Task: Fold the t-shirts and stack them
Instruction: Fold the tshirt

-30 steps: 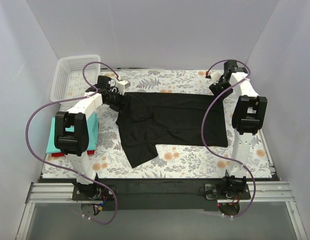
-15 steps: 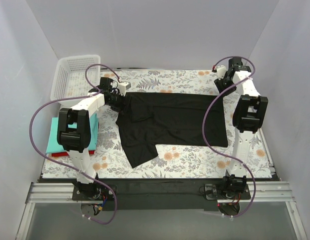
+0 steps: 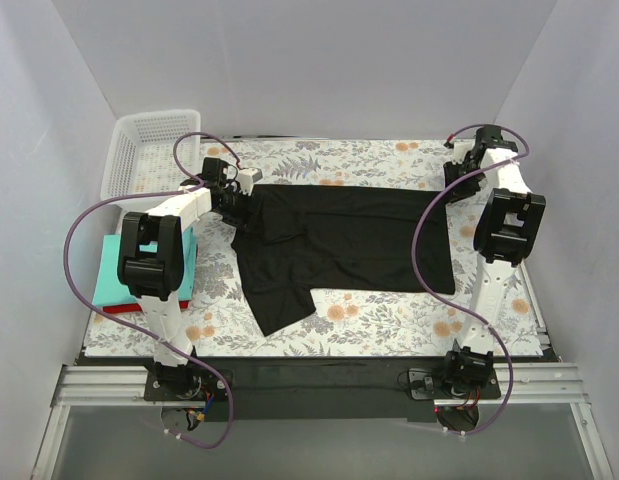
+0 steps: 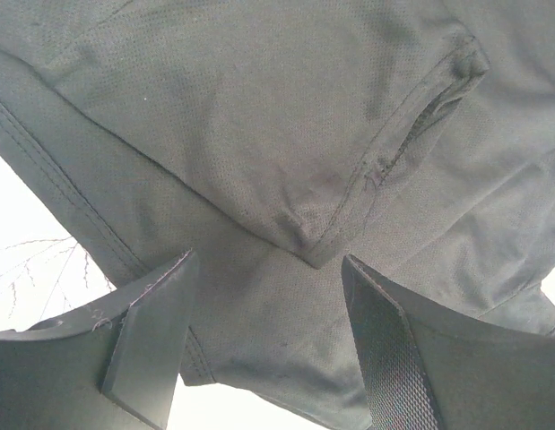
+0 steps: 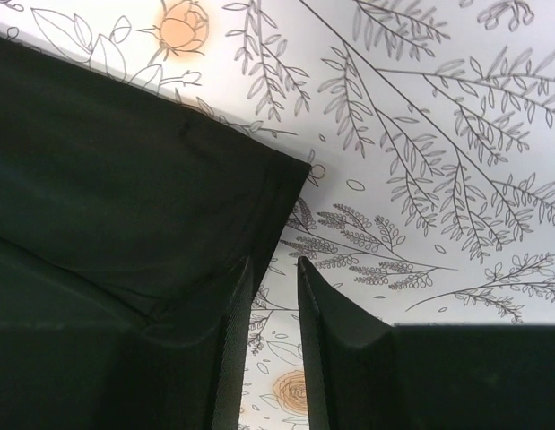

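While the black t-shirt [image 3: 349,240] lies spread across the middle of the table [image 3: 389,320], its body runs left to right and one sleeve [image 3: 284,310] juts toward the near edge. The fabric is mostly flat, with a few soft creases and some bunching at its far left corner.

At that bunched corner sits the left gripper [image 3: 237,203], low over the cloth. In the left wrist view its two fingers [image 4: 147,336] stand wide apart, released, with nothing pinched between them. A stitched seam and a pointed fold of dark mesh fabric lie in the gap just ahead of them.

The right gripper [image 3: 453,179] hangs just off the shirt's far right corner. In the right wrist view that hemmed corner [image 5: 286,170] lies flat on the flowered cloth, a little ahead of the fingers [image 5: 335,349]. These are drawn close, with only a narrow slit between them. Bare tablecloth shows through the slit, and they hold nothing. The left-hand finger overlaps the shirt's edge in that view, but whether it touches the fabric cannot be told.

Well to the left of the shirt, beside the left arm, a folded teal t-shirt [image 3: 114,275] rests on a folded red one [image 3: 139,308], whose edge peeks out along the near side. Beyond this stack, in the far left corner, stands a white plastic basket [image 3: 139,150]. Purple cables [image 3: 69,240] loop from both arms above the table.
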Controlling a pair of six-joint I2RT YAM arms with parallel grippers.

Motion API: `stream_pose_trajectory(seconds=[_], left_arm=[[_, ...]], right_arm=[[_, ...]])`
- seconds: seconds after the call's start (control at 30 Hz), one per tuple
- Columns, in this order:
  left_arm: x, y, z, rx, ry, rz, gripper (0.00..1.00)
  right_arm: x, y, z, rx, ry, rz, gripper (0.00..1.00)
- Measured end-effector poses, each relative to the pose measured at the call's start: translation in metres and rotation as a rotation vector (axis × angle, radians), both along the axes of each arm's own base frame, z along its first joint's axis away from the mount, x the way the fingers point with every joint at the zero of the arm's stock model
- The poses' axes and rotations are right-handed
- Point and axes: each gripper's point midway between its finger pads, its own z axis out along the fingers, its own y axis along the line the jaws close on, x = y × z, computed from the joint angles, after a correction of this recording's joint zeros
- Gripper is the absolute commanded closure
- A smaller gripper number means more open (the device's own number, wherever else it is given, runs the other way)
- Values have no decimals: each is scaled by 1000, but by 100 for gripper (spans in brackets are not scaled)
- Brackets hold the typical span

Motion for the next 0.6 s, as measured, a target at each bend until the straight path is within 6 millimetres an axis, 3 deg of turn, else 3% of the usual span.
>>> stream_pose_trajectory(seconds=[0.13,0.6], left_arm=[[0,0,0,-2,1,3,36],[-1,0,-7,-2,22,11,36]], right_arm=[[-1,-3,-2,48,10,-45,72],[1,5,-12,115,31,-73,72]])
